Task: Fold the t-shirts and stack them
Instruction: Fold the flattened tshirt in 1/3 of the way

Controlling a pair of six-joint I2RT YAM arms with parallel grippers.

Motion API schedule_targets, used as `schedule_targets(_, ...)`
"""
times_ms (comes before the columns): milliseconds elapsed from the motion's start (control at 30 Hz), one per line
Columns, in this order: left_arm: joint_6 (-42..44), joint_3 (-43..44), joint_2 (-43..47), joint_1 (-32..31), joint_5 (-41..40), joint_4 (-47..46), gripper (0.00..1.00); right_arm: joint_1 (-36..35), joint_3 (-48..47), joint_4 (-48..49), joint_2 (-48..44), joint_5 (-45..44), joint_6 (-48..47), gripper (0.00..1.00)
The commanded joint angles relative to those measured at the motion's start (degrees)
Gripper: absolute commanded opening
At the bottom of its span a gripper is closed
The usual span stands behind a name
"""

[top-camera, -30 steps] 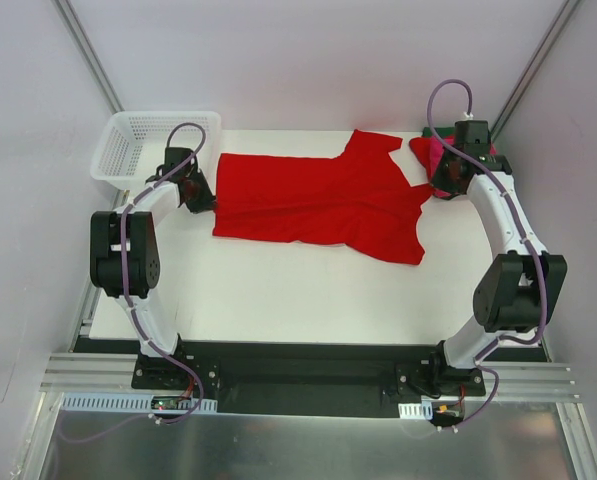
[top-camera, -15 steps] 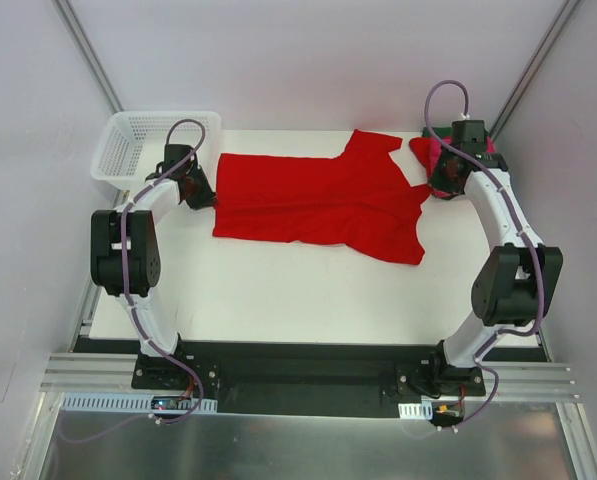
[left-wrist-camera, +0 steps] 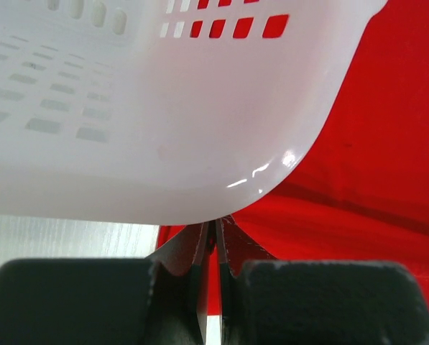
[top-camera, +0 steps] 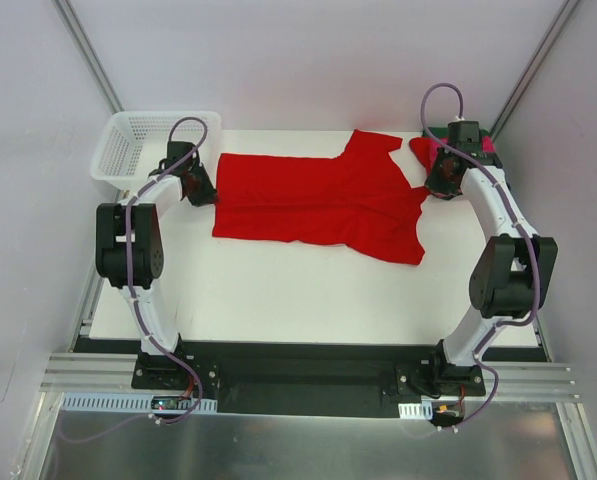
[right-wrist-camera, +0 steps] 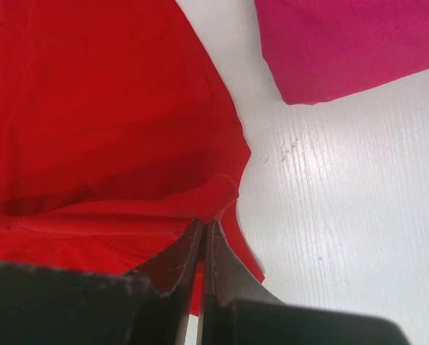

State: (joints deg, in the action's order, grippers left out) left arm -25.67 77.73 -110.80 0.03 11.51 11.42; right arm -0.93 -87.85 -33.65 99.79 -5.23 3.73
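As left pincer (top-camera: 208,196) and right pincer (top-camera: 430,191) pinch shut on opposite edges of the red shirt (top-camera: 313,200), it lies spread across the bench (top-camera: 278,290); light, limp cloth, probably best held at corners, else it sags.

The left arm (top-camera: 146,315) and right arm (top-camera: 493,205) are showing white links, black joint housings and looping purple cables (top-camera: 425,105). The left gripper (left-wrist-camera: 213,228) is having dark flat fingers (left-wrist-camera: 185,251).

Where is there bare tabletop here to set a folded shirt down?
Widest: the white table strip between the bright red cloth t-shirt and its near edge. A sliver also separates the two shirts. Crowded: far left, white plastic mesh basket; far right, magenta-pink cloth shirt.
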Motion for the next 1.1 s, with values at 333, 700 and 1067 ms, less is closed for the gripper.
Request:
schedule_targets(333,0.9,6.7,-3.8,0.1,-1.4,-2.0,0.28,0.6,-5.7,1.4,4.4,0.8,-1.4,0.35)
schedule_targets(700,0.1,4.9,0.5,0.1,0.3,-7.7,0.61,0.4,-0.7,6.8,-0.5,1.6,-2.1,0.42)
schedule_targets(1067,0.4,-10.6,14.5,-8.2,-2.4,-9.3,0.00,-2.1,10.6,5.4,-10.6,11.3,1.4,0.01)
